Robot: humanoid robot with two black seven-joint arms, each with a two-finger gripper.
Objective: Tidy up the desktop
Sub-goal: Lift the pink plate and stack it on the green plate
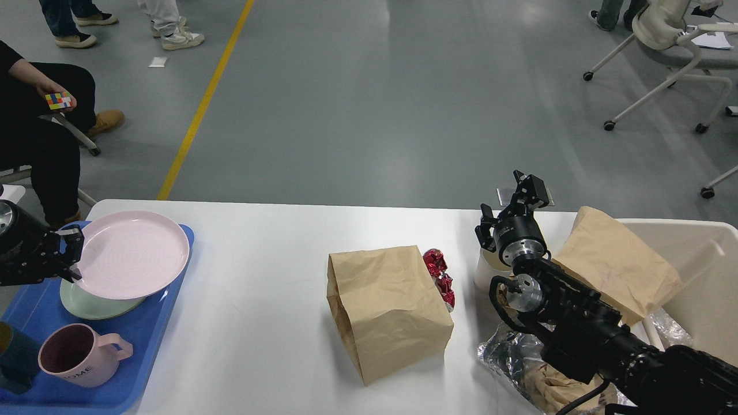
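The brown paper bag (389, 308) mid-desk (259, 276) looks light and crumply; pinch its open edge. Right gripper (527, 190), beyond the bag, hangs released; left gripper (69, 253) grasps the pink plate (132, 253).

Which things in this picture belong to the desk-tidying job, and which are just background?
Part of the job:
desktop
brown paper bag
red foil wrapper
pink plate held by the left gripper
blue tray
pink mug
cream bin

Just background:
office chair
Rubik's cube
yellow floor line
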